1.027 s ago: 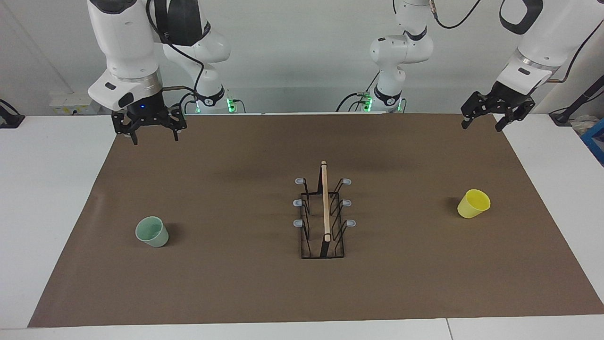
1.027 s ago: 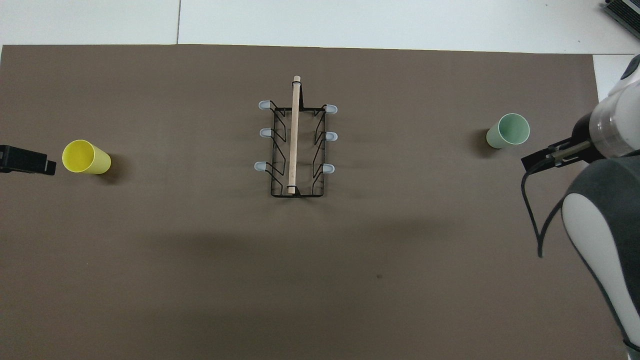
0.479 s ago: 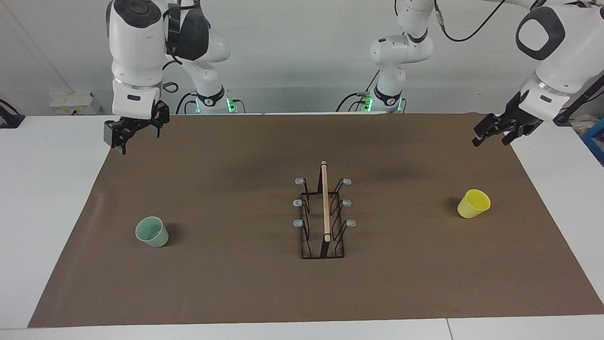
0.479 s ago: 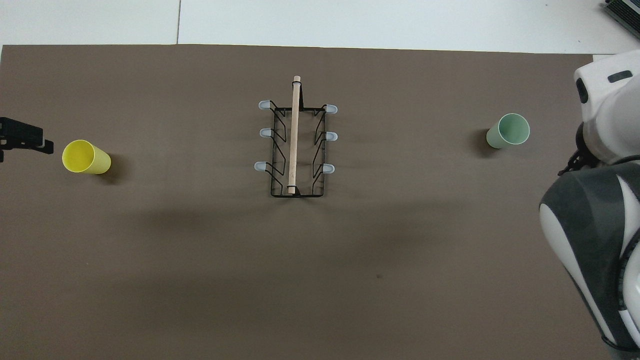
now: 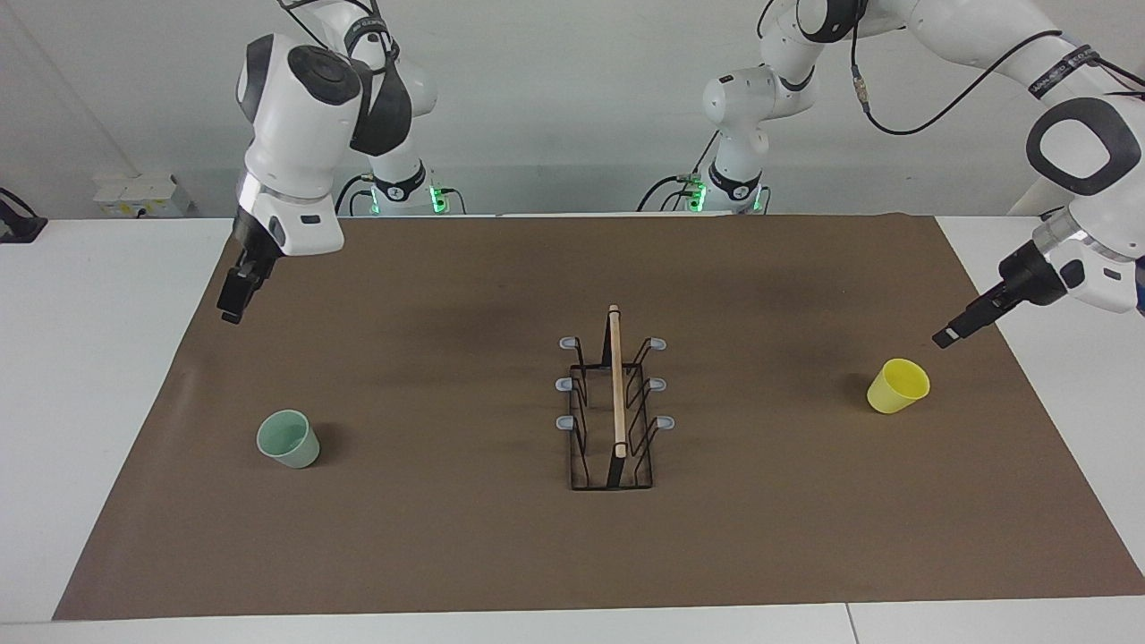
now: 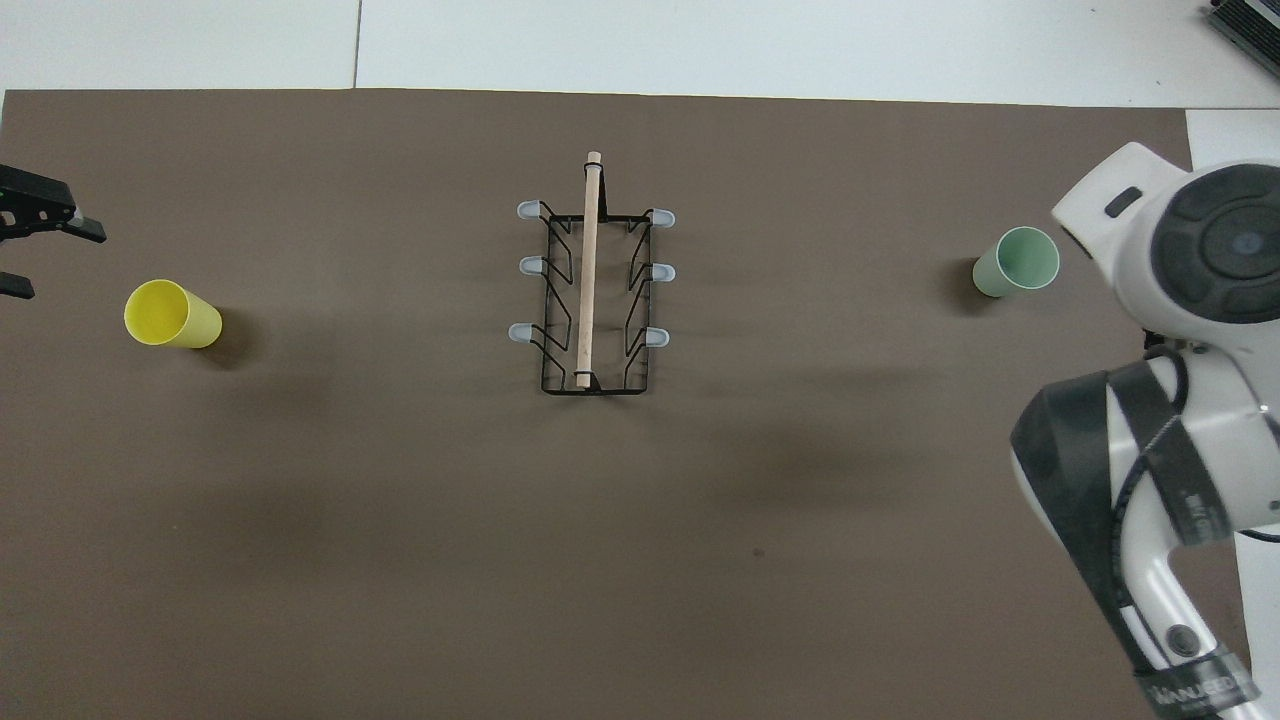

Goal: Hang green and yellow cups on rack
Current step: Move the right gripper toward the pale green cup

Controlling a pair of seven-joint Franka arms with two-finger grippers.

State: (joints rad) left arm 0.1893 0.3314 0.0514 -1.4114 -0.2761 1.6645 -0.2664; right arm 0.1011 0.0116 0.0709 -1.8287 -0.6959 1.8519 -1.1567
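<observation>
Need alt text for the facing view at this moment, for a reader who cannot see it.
A black wire rack with a wooden rod stands empty mid-table on a brown mat. A green cup sits toward the right arm's end and a yellow cup toward the left arm's end. The right gripper and left gripper each hang raised above the mat near their cup, touching nothing.
</observation>
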